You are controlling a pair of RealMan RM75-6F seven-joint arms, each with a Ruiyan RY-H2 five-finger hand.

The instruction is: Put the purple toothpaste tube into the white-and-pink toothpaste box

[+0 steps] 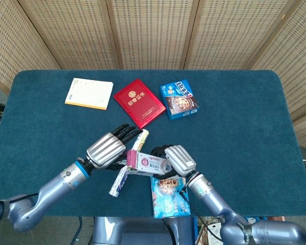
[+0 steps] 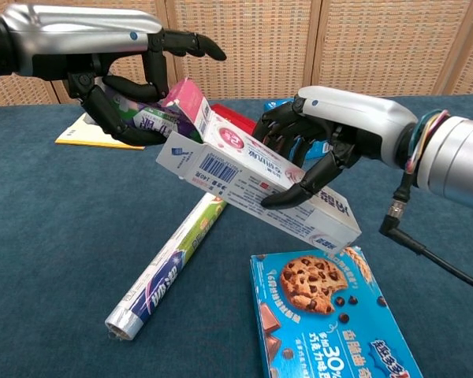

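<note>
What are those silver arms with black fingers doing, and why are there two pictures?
They are one robot's two arms, each ending in a hand. One picture looks down from a camera on its head, the other looks forward from its chest. The right hand holds a white-and-pink toothpaste box tilted in the air. The left hand holds the purple toothpaste tube at the box's open end, some fingers stretched out. On the blue table lie a long foil roll, two blue cookie boxes, a red booklet and a white notepad with a yellow edge.
</note>
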